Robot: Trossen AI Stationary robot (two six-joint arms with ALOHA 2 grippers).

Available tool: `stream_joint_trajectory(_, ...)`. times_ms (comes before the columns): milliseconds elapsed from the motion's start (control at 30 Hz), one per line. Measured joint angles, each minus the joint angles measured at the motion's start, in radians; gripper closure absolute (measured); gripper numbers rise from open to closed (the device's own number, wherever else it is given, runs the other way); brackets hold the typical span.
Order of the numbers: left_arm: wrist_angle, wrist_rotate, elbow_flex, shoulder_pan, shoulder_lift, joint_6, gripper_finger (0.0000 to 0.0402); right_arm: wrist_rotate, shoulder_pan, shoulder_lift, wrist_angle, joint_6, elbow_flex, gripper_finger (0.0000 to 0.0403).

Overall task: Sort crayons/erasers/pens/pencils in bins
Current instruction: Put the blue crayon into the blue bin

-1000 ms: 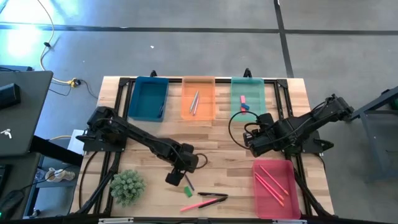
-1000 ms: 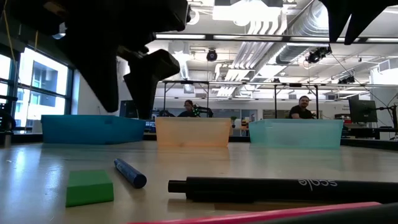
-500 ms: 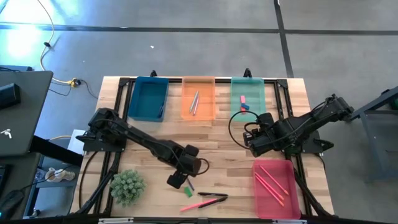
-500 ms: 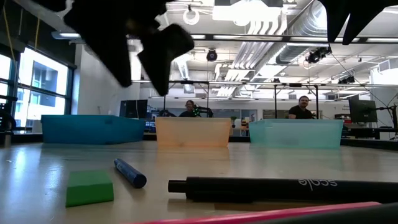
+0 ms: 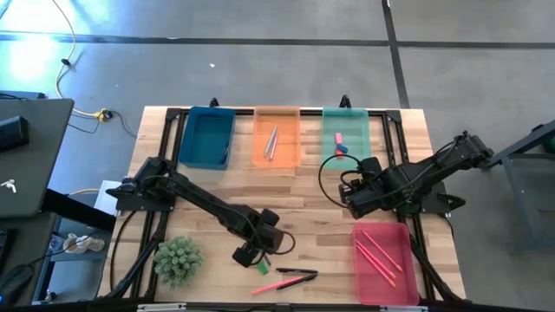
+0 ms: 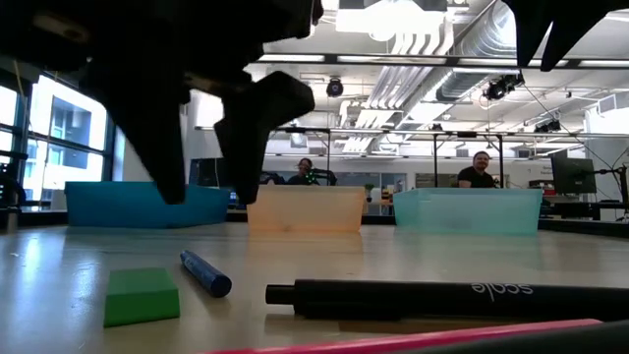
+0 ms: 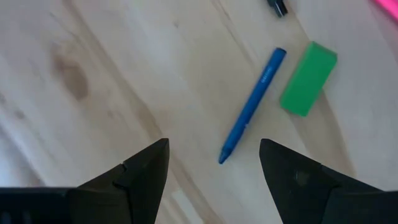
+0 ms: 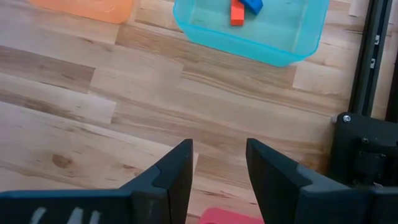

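Note:
A blue crayon (image 7: pixel 254 104) and a green eraser (image 7: pixel 308 78) lie flat on the wood near the table's front edge, side by side. My left gripper (image 5: pixel 247 256) hangs open just above them, pointing steeply down, with the crayon's tip ahead of the gap between its fingers (image 6: pixel 201 147). A black pen (image 5: pixel 295 272) and a pink pencil (image 5: pixel 279 283) lie nearer the front edge. My right gripper (image 8: pixel 217 168) waits open and high at the right, near the teal bin (image 5: pixel 344 134), which holds a red-orange eraser (image 8: pixel 237 11) and a blue eraser (image 8: pixel 252 5).
A blue bin (image 5: pixel 206 137) and an orange bin (image 5: pixel 277 137) holding silver sticks stand along the far edge. A red-pink bin (image 5: pixel 381 260) with pink sticks sits at the front right. A small green plant (image 5: pixel 178 260) stands at the front left.
My left gripper has moved toward the table's near edge and a little down, coming over the crayon and green eraser, and has rolled slightly about its own axis. It has stayed open. The things on the table have not moved.

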Motion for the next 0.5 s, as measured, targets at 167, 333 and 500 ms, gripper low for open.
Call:
stream_joint_trajectory(167,0.004,0.003,0.000,-0.012,0.024,0.012,0.0161,0.000,0.000,0.000,-0.002,0.000,0.000,0.0261)
stream_joint_trajectory(333,0.031,0.002,0.000,-0.018,0.029,0.027,0.0161,0.000,0.000,0.000,-0.002,-0.002,0.000,0.0261)
stream_joint_trajectory(500,0.048,0.000,0.000,-0.017,0.037,0.056,0.0161,0.000,0.000,0.000,-0.001,-0.003,0.000,0.0261)
